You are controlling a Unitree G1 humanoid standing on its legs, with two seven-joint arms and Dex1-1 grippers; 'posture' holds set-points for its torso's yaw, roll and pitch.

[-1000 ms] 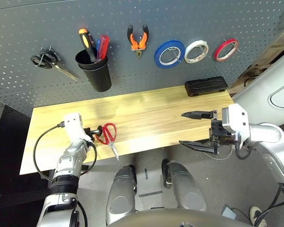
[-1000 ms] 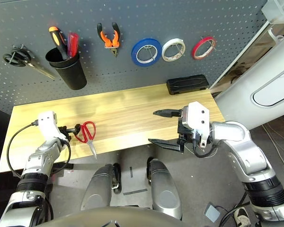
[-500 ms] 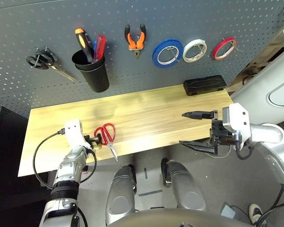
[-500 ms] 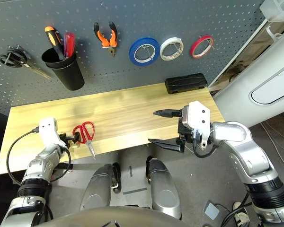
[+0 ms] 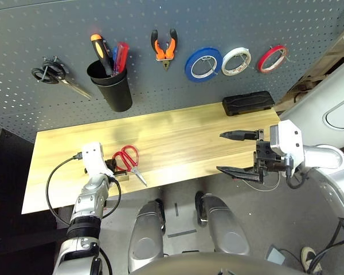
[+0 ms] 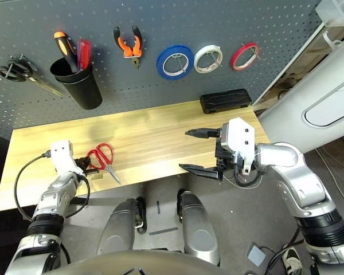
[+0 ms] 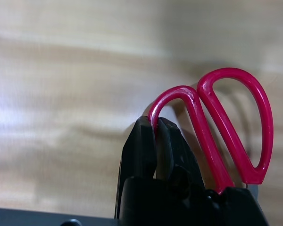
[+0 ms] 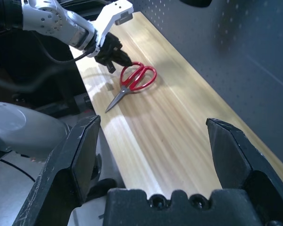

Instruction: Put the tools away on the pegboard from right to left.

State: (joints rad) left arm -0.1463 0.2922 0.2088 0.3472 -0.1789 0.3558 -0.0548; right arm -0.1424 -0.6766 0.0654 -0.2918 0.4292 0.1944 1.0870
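Got my left gripper [image 7: 155,141] clamped on just one handle loop of the red scissors [image 5: 128,162], which lie flat near the table's [image 5: 178,137] front edge. Thin grip, so they might swing or slip when lifted. Right gripper [image 5: 235,153] hangs wide open, empty

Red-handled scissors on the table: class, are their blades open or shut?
Shut. The red-handled scissors lie flat on the wooden tabletop, handle loops side by side, blades forming one point.
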